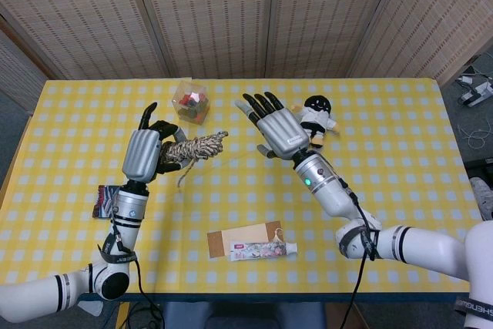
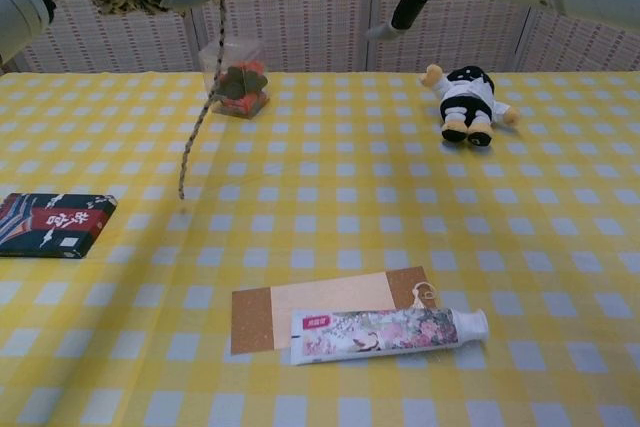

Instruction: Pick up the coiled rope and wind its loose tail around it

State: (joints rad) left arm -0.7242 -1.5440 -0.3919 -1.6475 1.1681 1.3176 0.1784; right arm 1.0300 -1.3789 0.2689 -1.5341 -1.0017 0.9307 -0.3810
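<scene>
I can see writing in two places, but I cannot read any of it. The dark packet on my left side of the table has big white signs on a red band, too blurry to make out. The toothpaste tube near me has a small red label with tiny marks I cannot read.
</scene>
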